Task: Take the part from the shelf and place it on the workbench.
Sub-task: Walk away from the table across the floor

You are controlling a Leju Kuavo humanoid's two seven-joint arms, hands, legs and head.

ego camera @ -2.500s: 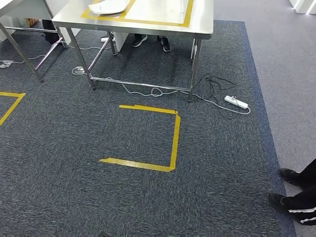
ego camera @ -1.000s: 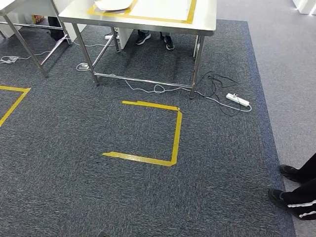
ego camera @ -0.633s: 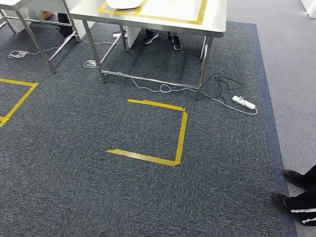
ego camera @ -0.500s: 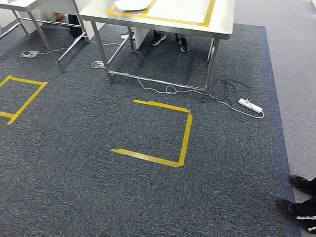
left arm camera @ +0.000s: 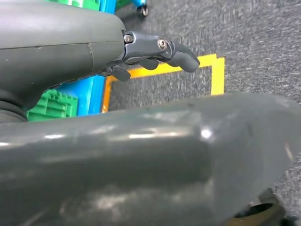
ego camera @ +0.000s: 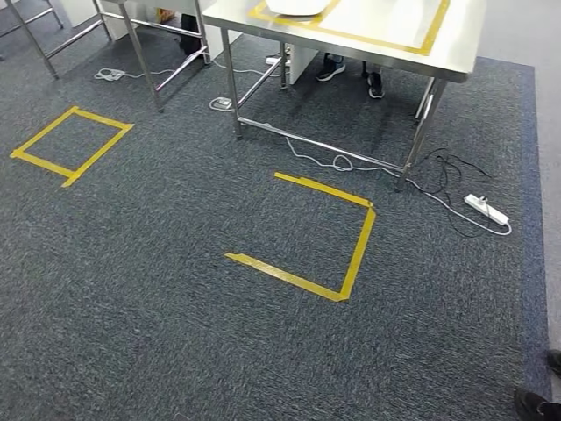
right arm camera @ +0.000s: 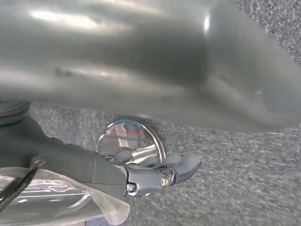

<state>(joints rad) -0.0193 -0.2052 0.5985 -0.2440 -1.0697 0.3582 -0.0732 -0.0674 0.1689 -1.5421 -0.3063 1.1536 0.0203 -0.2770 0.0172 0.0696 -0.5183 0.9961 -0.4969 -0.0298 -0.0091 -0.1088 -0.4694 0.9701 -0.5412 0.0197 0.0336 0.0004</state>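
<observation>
The whole head view has swung left: the steel workbench (ego camera: 397,39) now sits upper right, so the robot is turning away. The left hand (left arm camera: 156,49) and right hand (right arm camera: 160,174) hold nothing, fingers extended.

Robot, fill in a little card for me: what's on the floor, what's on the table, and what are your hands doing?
floor: dark carpet with a yellow tape outline and a second tape square
table: steel workbench, white part on top
cables: power strip near a table leg
left hand: holds nothing
right hand: holds nothing
people: shoes under the table
</observation>
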